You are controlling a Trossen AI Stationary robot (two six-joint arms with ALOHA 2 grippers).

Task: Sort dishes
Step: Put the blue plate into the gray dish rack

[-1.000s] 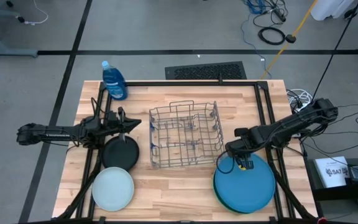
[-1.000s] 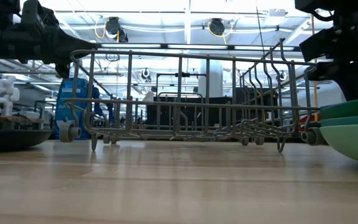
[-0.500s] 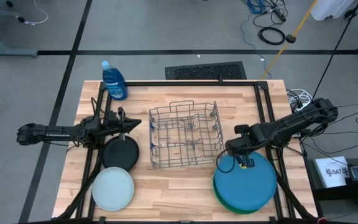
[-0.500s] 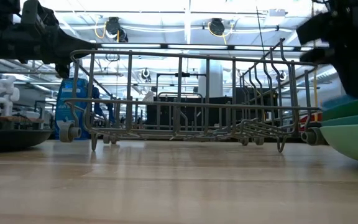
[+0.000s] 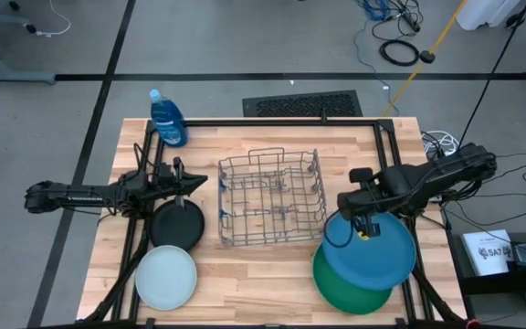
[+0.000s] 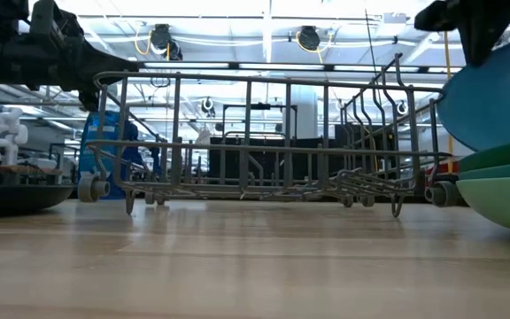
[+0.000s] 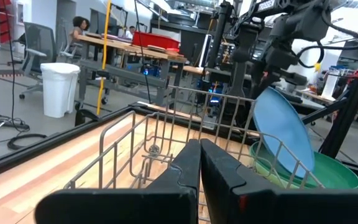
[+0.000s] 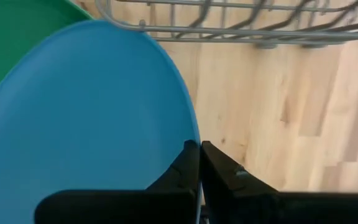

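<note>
Table [image 5: 272,283]: light wooden top, bearing all items listed. Wire rack [image 5: 272,198]: grey, empty, at the table's centre, between the two arms. Large blue plate [image 5: 373,249]: gripped at its rim by the right gripper [image 5: 362,228], fingers closed tight on the edge; lifted and tilted clear of the stack at the right of the table, just right of the rack. In the left wrist view the plate [image 7: 284,134] stands steeply on edge above the green ones. Dark green plate [image 5: 350,291]: top of the remaining stack, near right, partly under the raised blue plate. Light green plate [image 6: 503,199]: under the dark green one, seen only in the low view as the lowest rim. Pale blue-white plate [image 5: 165,277]: flat on the table, near left. Black plate [image 5: 176,224]: smallest, flat on the table just beyond the pale one, left of the rack. Left gripper [image 5: 193,185]: waits above the far edge of the black plate, fingers pressed together, holding nothing. Blue soap bottle [image 5: 167,119]: far left corner, not involved. Step in hand, by judgement: the largest plate has been picked off the stack and is held above the green ones. Next move likely calls for lowering the plate over the green ones at the right and letting go.
</note>
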